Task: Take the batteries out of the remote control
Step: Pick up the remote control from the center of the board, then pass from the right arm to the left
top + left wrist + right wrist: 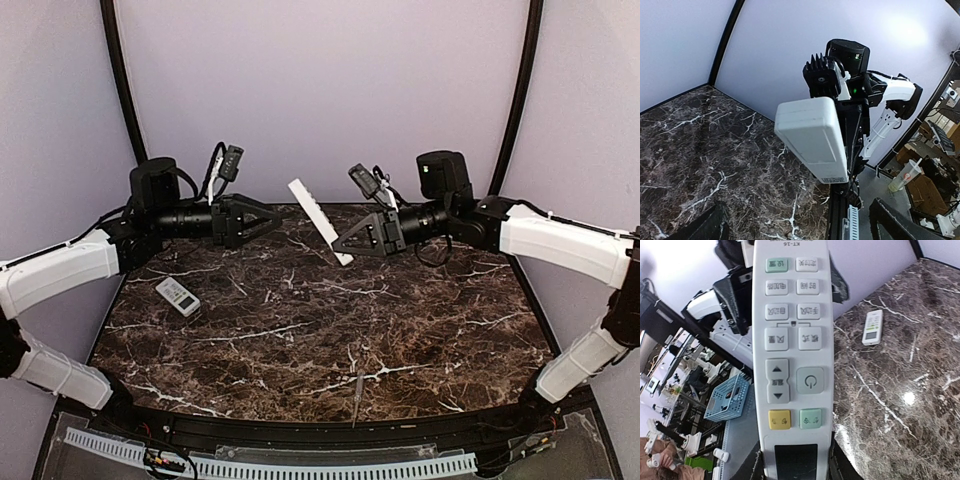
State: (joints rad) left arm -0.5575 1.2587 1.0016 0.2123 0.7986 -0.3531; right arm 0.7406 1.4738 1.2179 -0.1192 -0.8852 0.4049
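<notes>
Right gripper [343, 246] is clamped on the lower end of the long white plastic remote control [792, 365], holding it tilted above the table with its button face toward its own wrist camera and its plain back toward the left gripper [272, 220]. That one gapes wide, holding nothing, near the remote but not touching. Batteries are hidden; a smaller white remote [178, 296] lies flat on the dark brown marble tabletop [330, 340], left side.

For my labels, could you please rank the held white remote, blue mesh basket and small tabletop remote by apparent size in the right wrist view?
1. Held white plastic remote, enlarged by nearness
2. Blue mesh basket
3. Small white tabletop remote
</notes>
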